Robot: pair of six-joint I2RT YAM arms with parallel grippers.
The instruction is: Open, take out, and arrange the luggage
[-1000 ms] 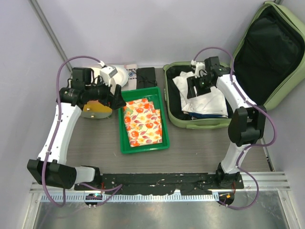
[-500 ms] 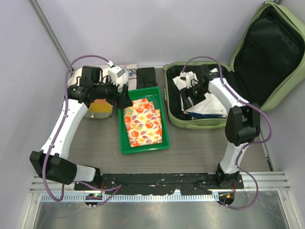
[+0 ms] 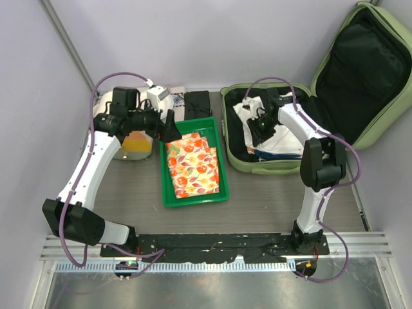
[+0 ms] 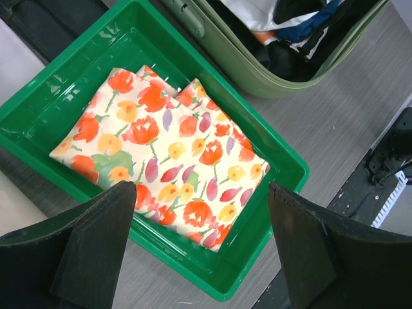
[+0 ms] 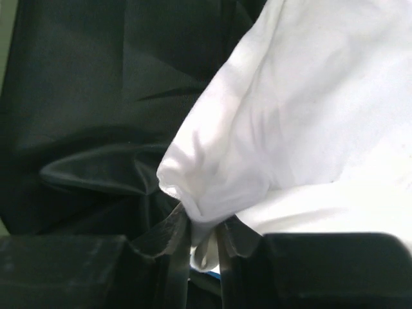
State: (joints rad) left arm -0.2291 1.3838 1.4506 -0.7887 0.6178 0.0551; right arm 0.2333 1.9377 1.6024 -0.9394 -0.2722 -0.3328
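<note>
Luggage: rounded pale-green hard shell (image 3: 261, 168), lid raised, at my right.
Right gripper (image 5: 205, 235): inside it, pinching soft white cloth (image 5: 309, 129).
Left gripper (image 4: 201, 190): jaws apart above floral fabric (image 4: 167, 151), glossy green tray (image 4: 283, 168).

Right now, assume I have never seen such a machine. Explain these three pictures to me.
The machine is two robot arms bolted at the near edge of a table, each ending in a two-finger claw. One picture looks down from above; the other two come from cameras on each wrist. On the table lie the open luggage and a green tray holding a folded flowered cloth. The left claw hangs open and empty over the tray. The right claw, inside the luggage, is pinched shut on a fold of white garment.
</note>
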